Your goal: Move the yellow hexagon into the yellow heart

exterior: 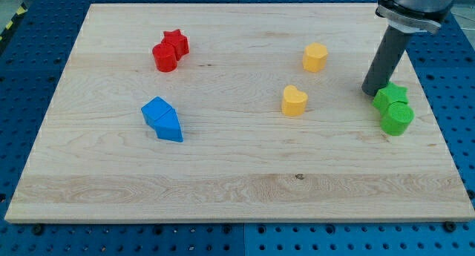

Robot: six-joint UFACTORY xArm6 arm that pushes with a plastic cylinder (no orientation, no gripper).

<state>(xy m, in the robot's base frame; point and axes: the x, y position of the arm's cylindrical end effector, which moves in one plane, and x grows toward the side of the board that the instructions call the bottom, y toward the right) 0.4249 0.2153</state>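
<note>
The yellow hexagon (315, 56) lies at the upper right of the wooden board (223, 174). The yellow heart (294, 101) lies below and slightly left of it, a short gap apart. My tip (370, 90) rests on the board at the view's right, to the right of both yellow blocks and just left of the green star (390, 96). It stands well apart from the hexagon.
A green round block (397, 119) touches the green star at the right edge. A red star (176, 42) and a red round block (165, 57) sit together at the upper left. Two blue blocks (162, 119) sit together at the left centre.
</note>
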